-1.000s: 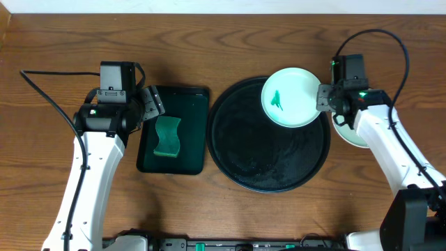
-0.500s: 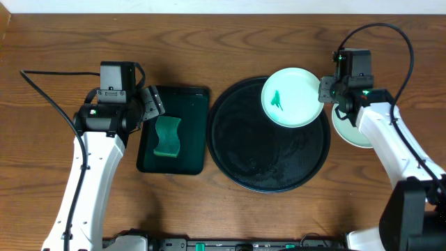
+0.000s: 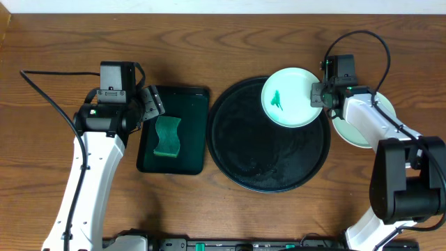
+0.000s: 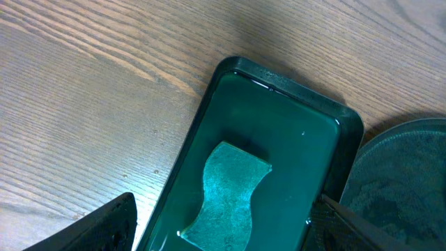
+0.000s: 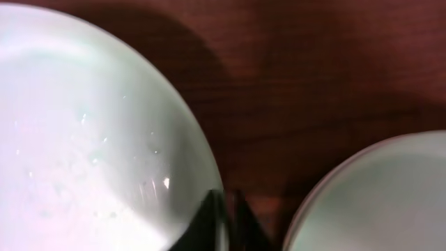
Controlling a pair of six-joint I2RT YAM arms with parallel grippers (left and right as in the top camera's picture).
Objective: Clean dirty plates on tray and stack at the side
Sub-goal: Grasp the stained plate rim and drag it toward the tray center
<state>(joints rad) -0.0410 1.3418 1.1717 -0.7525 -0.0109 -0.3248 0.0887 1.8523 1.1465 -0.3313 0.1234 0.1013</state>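
Observation:
A pale mint dirty plate (image 3: 291,97) with a green smear sits over the back right of the round black tray (image 3: 268,167). My right gripper (image 3: 318,96) is shut on this plate's right rim; in the right wrist view the fingertips (image 5: 226,223) pinch the plate's edge (image 5: 90,139). Another plate (image 3: 364,125) lies on the table right of the tray, partly under my right arm, and shows in the right wrist view (image 5: 380,199). I cannot tell whether it is a stack. My left gripper (image 3: 155,103) is open over the green tray.
A rectangular dark green tray (image 3: 191,104) left of the black tray holds a green sponge (image 3: 167,135). In the left wrist view the sponge (image 4: 230,192) lies between my open fingers (image 4: 230,237), with the black tray's rim (image 4: 404,174) at the right.
My right wrist has turned and shifted slightly left along the plate's rim, and the gripper has just closed on it. The plate has barely moved. The left arm has not moved.

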